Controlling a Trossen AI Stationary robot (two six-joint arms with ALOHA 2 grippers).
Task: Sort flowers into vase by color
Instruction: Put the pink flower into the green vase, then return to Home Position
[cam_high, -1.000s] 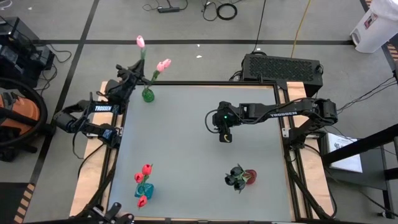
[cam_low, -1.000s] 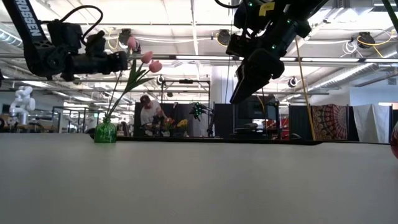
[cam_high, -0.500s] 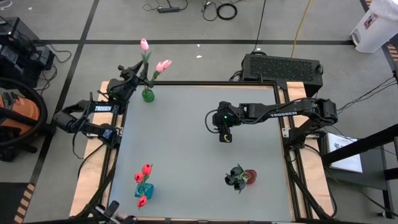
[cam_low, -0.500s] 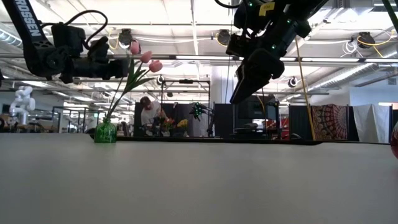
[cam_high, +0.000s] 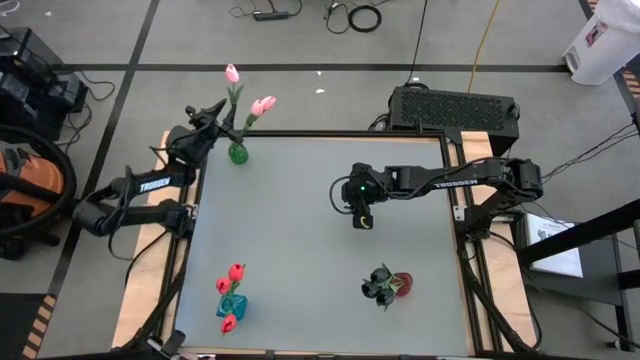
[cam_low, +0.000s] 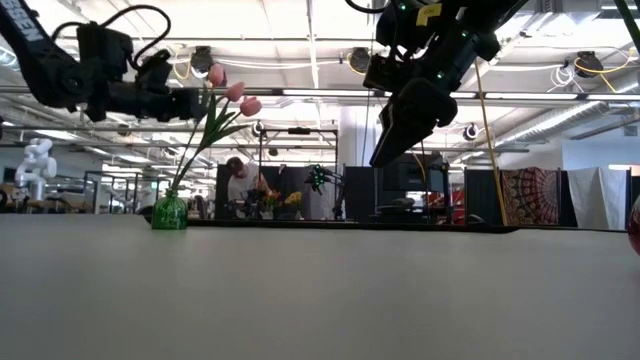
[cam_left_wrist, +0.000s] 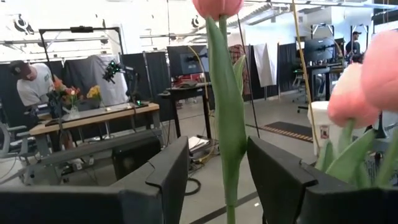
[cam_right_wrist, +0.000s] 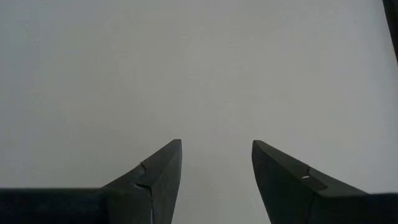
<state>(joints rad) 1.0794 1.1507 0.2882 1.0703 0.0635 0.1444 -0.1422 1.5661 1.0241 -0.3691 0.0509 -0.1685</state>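
Observation:
A green vase (cam_high: 238, 153) at the table's far left corner holds pink tulips (cam_high: 263, 104). My left gripper (cam_left_wrist: 217, 149) hangs open beside them, above the vase. The stem of one pink tulip (cam_left_wrist: 227, 124) stands between its fingers without touching either. A blue vase (cam_high: 231, 305) with red flowers stands near left. A red vase (cam_high: 402, 284) with black flowers (cam_high: 379, 286) stands near right. My right gripper (cam_high: 362, 220) hangs open over the table's middle, pointing down, with nothing between its fingers (cam_right_wrist: 161, 168).
Bare grey tabletop (cam_high: 300, 240) lies between the three vases. A black box (cam_high: 455, 105) sits behind the table's far right edge. In the low view a person (cam_low: 238, 180) sits far off in the room behind the table.
My left gripper has opened and let go of the pink tulip's stem, which now stands free in the green vase. The tulip's head has swung a little toward the table's right. The left arm's elbow has drawn back toward the left.

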